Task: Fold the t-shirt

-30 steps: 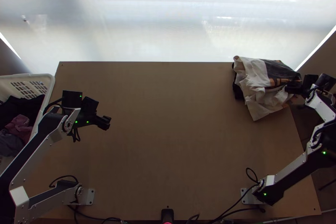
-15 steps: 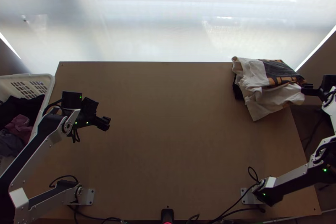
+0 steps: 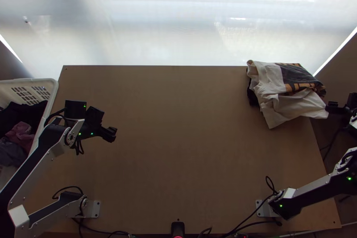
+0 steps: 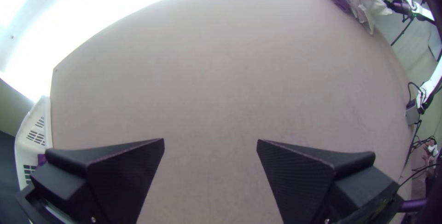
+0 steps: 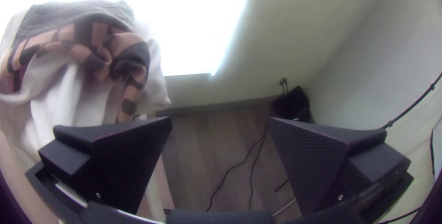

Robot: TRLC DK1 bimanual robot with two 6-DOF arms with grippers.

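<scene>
A white t-shirt [image 3: 290, 99] with a dark and orange print lies bunched at the table's far right corner, on top of a dark cloth [image 3: 252, 95]. My right gripper [image 3: 332, 106] is just off the table's right edge, close beside the shirt's hem. In the right wrist view my right gripper [image 5: 221, 120] stands open, with the shirt [image 5: 64, 90] near one finger and bare floor between the two. My left gripper [image 3: 111, 133] hangs over the left part of the table; in the left wrist view the left gripper [image 4: 211, 141] is open above bare wood.
A white basket [image 3: 54, 87] with dark and pink clothes [image 3: 21, 135] stands at the table's left edge. The bare table top [image 3: 178, 135] stretches between the arms. Cables [image 3: 250, 218] run along the near edge, and a small black device [image 3: 177, 229] sits at its middle.
The right gripper has moved away from the shirt to the right, off the table's edge. The shirt's near right part now spreads farther right. The left arm has shifted only slightly.
</scene>
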